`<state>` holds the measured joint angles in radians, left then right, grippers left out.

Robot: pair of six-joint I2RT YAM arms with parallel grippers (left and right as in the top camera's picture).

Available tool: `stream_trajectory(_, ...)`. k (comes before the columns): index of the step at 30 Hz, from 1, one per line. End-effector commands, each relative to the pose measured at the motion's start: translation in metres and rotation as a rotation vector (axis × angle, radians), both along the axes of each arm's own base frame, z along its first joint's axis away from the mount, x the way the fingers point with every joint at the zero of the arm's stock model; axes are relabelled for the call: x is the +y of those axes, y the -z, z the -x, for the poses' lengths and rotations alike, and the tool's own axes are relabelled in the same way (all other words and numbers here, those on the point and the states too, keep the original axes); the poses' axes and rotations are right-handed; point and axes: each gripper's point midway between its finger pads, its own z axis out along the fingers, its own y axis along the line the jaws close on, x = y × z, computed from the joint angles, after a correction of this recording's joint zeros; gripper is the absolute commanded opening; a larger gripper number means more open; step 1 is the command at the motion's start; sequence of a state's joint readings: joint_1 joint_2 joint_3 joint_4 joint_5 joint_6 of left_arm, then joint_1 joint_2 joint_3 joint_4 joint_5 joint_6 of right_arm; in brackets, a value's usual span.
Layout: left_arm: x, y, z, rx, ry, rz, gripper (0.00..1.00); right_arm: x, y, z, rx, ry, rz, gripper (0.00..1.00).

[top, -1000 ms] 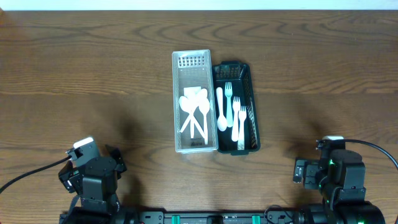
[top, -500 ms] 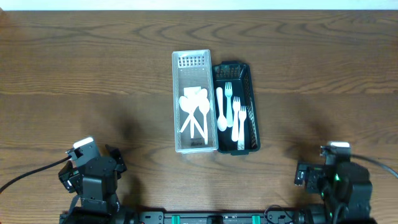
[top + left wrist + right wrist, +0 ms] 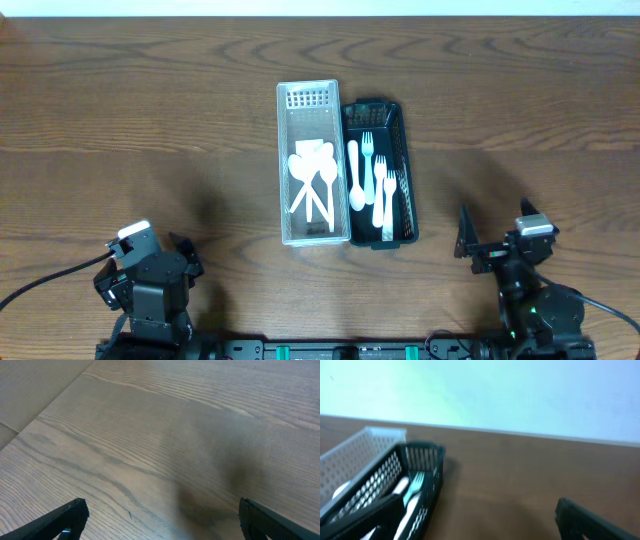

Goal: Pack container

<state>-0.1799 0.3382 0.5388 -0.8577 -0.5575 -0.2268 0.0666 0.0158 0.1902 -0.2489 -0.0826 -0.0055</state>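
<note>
A white basket [image 3: 308, 105] stands at the table's middle and holds several white spoons [image 3: 313, 180]. A black basket [image 3: 394, 120] touches its right side and holds white forks [image 3: 381, 178] and a spoon. My left gripper [image 3: 150, 265] is at the front left, open and empty over bare wood [image 3: 160, 510]. My right gripper [image 3: 495, 242] is at the front right, open and empty [image 3: 475, 510]. Its blurred wrist view shows the black basket [image 3: 417, 452] and the white basket [image 3: 365, 442] to its left, well apart from the fingers.
The dark wooden table [image 3: 150, 120] has its far edge at the top of the overhead view. A pale wall [image 3: 520, 395] lies beyond it. Nothing else stands on the table.
My right arm has shifted and tilted its wrist up, so its open fingers now point toward the far wall. The left arm and both baskets have not moved.
</note>
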Motion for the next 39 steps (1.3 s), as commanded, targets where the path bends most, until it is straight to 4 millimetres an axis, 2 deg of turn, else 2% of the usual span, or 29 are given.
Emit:
stream_trajectory(1,0.002,-0.004,0.001,-0.004,-0.002,-0.022,0.98,0.009,0.008,-0.004,-0.046,-0.051,0.103,0.99)
stream_trajectory(5,0.002,-0.004,0.001,-0.005,-0.002,-0.022,0.98,0.009,0.041,-0.012,-0.037,-0.054,0.181,0.99)
stream_trajectory(6,0.002,-0.004,0.001,-0.005,-0.002,-0.022,0.98,0.006,0.044,-0.013,-0.032,-0.041,0.185,0.99)
stream_trajectory(8,0.002,-0.004,0.001,-0.005,-0.002,-0.022,0.98,0.006,0.039,-0.014,-0.051,-0.033,0.189,0.99)
stream_trajectory(39,0.002,-0.004,0.001,-0.005,-0.002,-0.022,0.98,0.005,0.042,-0.014,-0.040,-0.034,0.189,0.99)
